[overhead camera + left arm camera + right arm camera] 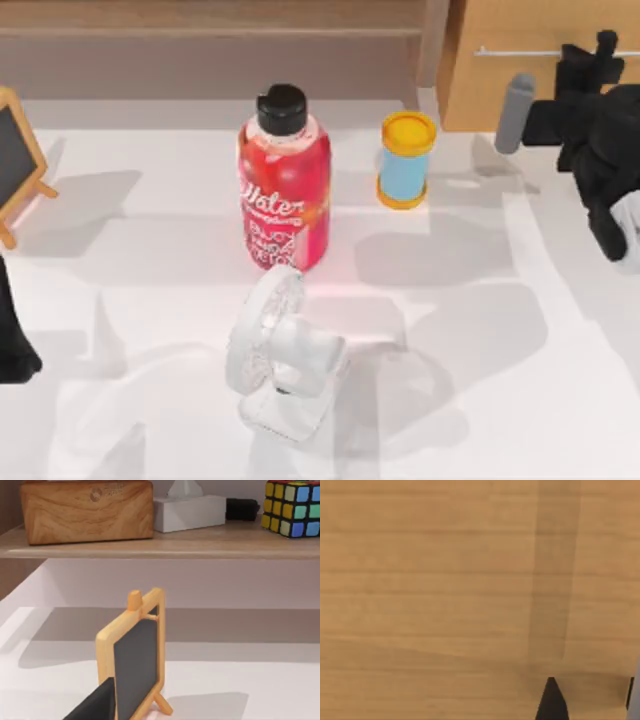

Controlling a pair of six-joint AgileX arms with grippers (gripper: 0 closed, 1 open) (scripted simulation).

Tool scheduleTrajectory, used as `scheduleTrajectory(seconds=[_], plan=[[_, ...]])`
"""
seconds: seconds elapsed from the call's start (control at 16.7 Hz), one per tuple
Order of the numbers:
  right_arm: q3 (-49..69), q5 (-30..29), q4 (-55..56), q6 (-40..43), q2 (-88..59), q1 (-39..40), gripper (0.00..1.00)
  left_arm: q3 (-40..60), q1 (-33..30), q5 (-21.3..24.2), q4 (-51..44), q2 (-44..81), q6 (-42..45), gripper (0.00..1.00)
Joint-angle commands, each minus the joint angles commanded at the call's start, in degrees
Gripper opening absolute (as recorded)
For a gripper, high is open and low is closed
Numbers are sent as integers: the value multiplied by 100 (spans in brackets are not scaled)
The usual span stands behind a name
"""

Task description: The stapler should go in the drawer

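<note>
A white table seen from above. At its far right corner stands a wooden drawer (520, 80) unit with a thin metal handle (530, 51) across its front. The right tool (598, 58) is up against that front, by the handle. The right wrist view shows plain wood grain close up, and I cannot tell whether the tool is wide or narrow, or whether the drawer is open or shut.

The left arm (15, 345) is parked at the table's left edge. Its tool (95, 705) faces a small chalkboard (135, 662), and I cannot tell its state either.

No stapler lies on the table. On a shelf (160, 547) behind the table's far edge, a small black object (242, 509) sits between a tissue box (187, 511) and a colour cube (292, 507). It may be the stapler, though it is too small to be sure.

A red bottle (284, 190), a blue jar (406, 160) with a yellow lid, and a white fan (280, 355) stand mid-table.

A stapler is probably stiff, smooth and fairly dense for its size. The best hold is likely across its narrow sides near the middle, clamping base and hinged top together.
</note>
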State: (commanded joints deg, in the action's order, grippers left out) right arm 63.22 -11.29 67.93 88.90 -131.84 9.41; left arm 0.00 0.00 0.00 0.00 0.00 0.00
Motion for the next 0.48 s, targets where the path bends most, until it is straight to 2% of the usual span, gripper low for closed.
scheduleTrajectory(seconds=[0.3, 0.48], plan=[[0, 0, 0, 0, 0, 0, 98, 0, 0, 0, 0, 0, 0, 100], [0, 0, 0, 0, 0, 0, 100, 0, 0, 0, 0, 0, 0, 100]])
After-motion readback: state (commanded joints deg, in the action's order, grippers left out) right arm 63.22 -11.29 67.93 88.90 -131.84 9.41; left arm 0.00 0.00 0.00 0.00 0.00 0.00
